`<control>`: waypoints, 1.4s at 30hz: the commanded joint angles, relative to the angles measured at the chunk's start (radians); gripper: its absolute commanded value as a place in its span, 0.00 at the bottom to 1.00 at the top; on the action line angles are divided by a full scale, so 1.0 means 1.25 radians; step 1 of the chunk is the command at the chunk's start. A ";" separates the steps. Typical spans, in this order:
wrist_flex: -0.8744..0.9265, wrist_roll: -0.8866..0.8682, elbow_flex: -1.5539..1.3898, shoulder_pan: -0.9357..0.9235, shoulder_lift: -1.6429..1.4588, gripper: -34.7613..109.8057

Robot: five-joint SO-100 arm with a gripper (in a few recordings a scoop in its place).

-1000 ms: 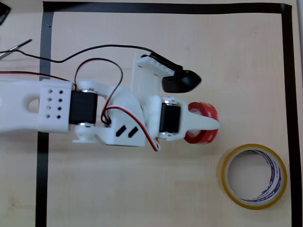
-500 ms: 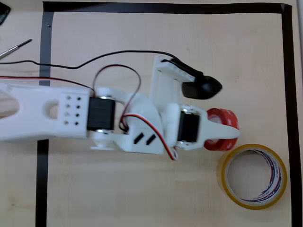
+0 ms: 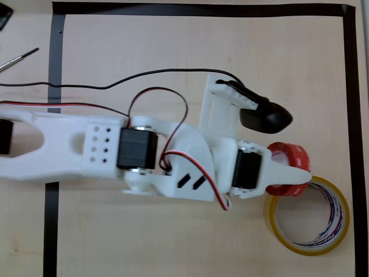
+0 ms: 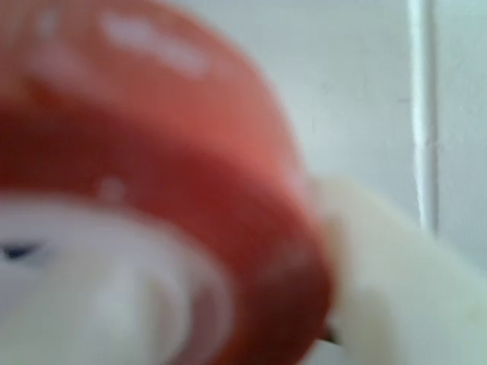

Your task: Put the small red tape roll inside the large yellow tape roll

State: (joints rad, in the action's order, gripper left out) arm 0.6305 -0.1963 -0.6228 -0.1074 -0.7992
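in the overhead view the gripper (image 3: pixel 291 173) is closed around the small red tape roll (image 3: pixel 291 157), with one white pointed finger (image 3: pixel 288 174) lying across the top of the roll and reaching to its right side. the roll sits in the grip above the table (image 3: pixel 173 231), with its red band showing both above and below that finger. the second finger is hidden under the roll and the wrist, so how it presses cannot be made out.

the red roll is at the upper left edge of the large yellow tape roll (image 3: pixel 309 249), and its lower right part overlaps the yellow rim there in this view; whether the two touch cannot be told from above. the yellow ring lies flat on the table at the lower right, its wide hole showing bare wood and its white inner wall carrying red and blue print on the right side.

in the wrist view the small red tape roll (image 4: pixel 190 152) is very close and badly blurred, a red curved band with a pale core at the lower left. a whitish finger (image 4: pixel 388 274) shows beside it at the right, also out of focus.

behind the gripper the white arm (image 3: pixel 57 147) stretches off the left edge of the overhead view, with a black wrist camera (image 3: pixel 265 117) just above the red roll. a black tape border (image 3: pixel 202 8) frames the table.
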 commanded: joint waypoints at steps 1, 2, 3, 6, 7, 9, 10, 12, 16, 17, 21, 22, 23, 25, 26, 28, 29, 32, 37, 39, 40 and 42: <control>0.103 -0.033 0.344 -0.026 0.072 0.24; 0.141 -0.033 0.463 -0.027 0.141 0.24; 0.168 -0.033 0.590 -0.027 0.215 0.24; 0.185 -0.039 0.677 -0.028 0.270 0.24; 0.189 -0.040 0.679 -0.031 0.270 0.24; 0.184 -0.040 0.680 -0.036 0.272 0.24; 0.180 -0.040 0.680 -0.038 0.272 0.24; 0.178 -0.042 0.682 -0.043 0.272 0.24; 0.145 -0.042 0.686 -0.055 0.276 0.24; 0.133 -0.042 0.686 -0.059 0.279 0.24; 0.065 -0.042 0.686 -0.074 0.309 0.24; 0.045 -0.042 0.686 -0.076 0.319 0.24; 0.027 -0.042 0.691 -0.079 0.331 0.24; 0.007 -0.042 0.691 -0.082 0.342 0.24; 0.005 -0.042 0.691 -0.082 0.347 0.24; 0.000 -0.042 0.691 -0.080 0.358 0.24; -0.010 -0.042 0.691 -0.079 0.367 0.26; -0.017 -0.113 0.691 -0.082 0.380 0.36; 0.011 -0.118 0.692 -0.081 0.384 0.39; 0.015 -0.118 0.692 -0.081 0.383 0.39; 0.017 -0.118 0.692 -0.081 0.382 0.39; 0.048 -0.121 0.692 -0.080 0.369 0.38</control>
State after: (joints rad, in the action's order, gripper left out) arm 0.6519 -0.3068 0.1043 -0.1902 -0.2362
